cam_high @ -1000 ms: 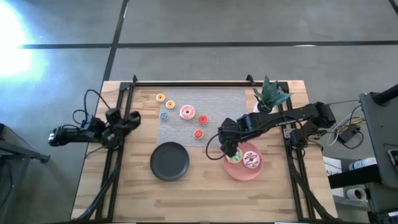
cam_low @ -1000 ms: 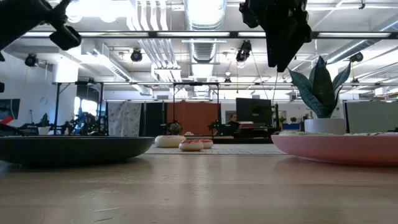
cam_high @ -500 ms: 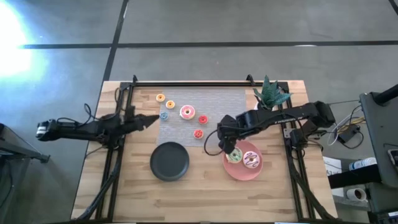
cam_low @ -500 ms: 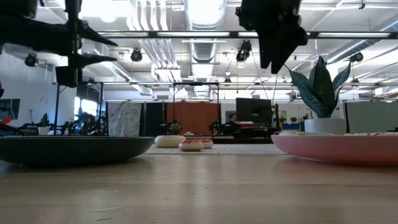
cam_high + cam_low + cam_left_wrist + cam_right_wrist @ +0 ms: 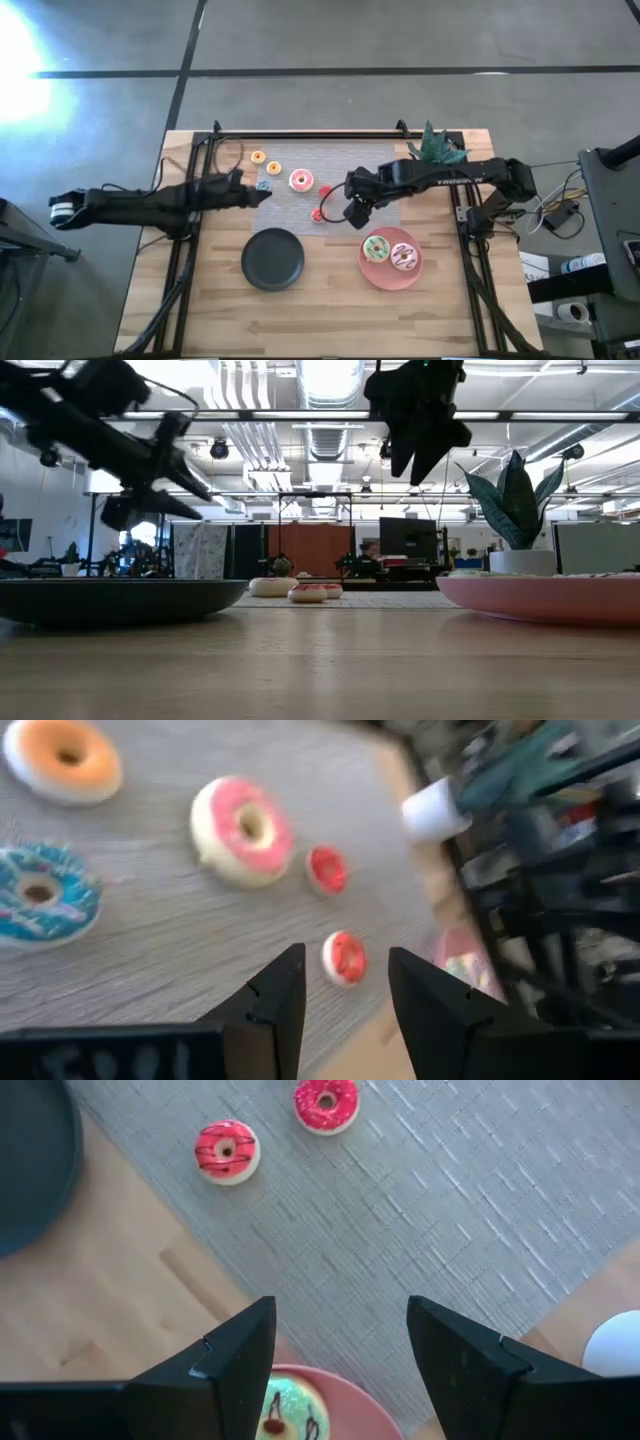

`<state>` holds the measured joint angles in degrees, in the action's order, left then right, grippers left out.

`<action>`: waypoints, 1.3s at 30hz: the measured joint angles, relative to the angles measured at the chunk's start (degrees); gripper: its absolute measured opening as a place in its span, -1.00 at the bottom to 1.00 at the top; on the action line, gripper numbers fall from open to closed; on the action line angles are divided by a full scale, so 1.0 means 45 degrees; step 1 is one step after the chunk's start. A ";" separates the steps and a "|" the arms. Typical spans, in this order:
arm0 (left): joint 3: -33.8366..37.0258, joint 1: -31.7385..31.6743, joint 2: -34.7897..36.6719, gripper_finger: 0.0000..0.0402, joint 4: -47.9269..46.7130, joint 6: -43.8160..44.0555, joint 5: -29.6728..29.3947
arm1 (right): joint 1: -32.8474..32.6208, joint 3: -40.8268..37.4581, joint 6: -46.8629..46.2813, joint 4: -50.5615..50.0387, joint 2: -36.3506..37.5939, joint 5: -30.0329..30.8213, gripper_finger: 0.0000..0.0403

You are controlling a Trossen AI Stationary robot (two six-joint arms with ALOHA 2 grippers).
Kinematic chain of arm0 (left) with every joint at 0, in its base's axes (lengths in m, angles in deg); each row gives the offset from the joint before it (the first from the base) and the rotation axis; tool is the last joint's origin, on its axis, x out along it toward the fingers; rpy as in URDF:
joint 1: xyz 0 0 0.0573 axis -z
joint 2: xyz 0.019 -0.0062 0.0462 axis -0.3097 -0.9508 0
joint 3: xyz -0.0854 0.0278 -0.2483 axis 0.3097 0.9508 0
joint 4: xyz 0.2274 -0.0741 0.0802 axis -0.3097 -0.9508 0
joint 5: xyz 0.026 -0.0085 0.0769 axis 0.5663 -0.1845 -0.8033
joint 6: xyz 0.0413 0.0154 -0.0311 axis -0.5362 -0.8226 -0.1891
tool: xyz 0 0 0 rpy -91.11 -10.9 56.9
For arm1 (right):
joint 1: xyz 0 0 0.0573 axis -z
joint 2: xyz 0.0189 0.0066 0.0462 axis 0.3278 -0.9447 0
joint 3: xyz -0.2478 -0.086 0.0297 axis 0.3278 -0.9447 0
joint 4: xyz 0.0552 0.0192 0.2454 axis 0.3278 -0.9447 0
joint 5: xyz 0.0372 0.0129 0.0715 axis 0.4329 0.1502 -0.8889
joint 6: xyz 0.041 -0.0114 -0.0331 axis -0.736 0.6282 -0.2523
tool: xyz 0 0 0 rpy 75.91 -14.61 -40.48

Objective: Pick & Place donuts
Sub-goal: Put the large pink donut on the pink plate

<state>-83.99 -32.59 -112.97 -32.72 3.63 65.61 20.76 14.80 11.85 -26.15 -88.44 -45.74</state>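
Right hand [image 5: 358,213] is hovering spread and empty over the mat by the small red donuts [image 5: 227,1151]; left hand [image 5: 342,998], also spread, is heading there too, but they're well apart and high above the donuts.

A grey woven mat [image 5: 340,165] is laid on the wooden counter [image 5: 320,310]. A black plate [image 5: 273,259], a pink plate [image 5: 385,275] and a potted plant [image 5: 432,152] are seen.

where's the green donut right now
In the high view the green donut lies on the pink plate, at its left side beside a white donut, right of the black plate.
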 joint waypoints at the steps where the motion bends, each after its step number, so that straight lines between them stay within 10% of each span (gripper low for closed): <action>1: -0.0462 -0.0450 -0.0454 -0.41 -0.0297 -0.0131 0.0679 | 0.0044 0.0000 0.0095 0.0001 0.0000 -0.0110 0.09; 7: -0.3702 -0.2768 -0.4057 -0.41 -0.2730 -0.2987 0.3182 | 0.0063 0.0000 0.0211 0.0000 0.0000 -0.0182 0.09; 21: -0.8438 -0.3980 -1.0657 -0.33 -0.5146 -0.7740 0.4022 | 0.0058 0.0000 0.0157 0.0015 0.0000 -0.0084 0.09; 39: -0.9421 -0.4307 -1.2316 0.01 -0.4814 -0.8610 0.3918 | 0.0048 0.0000 0.0233 0.0091 0.0000 0.0294 0.09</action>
<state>-126.38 -51.97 -168.40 -54.39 -35.12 83.24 20.97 14.80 12.90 -25.74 -88.44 -44.42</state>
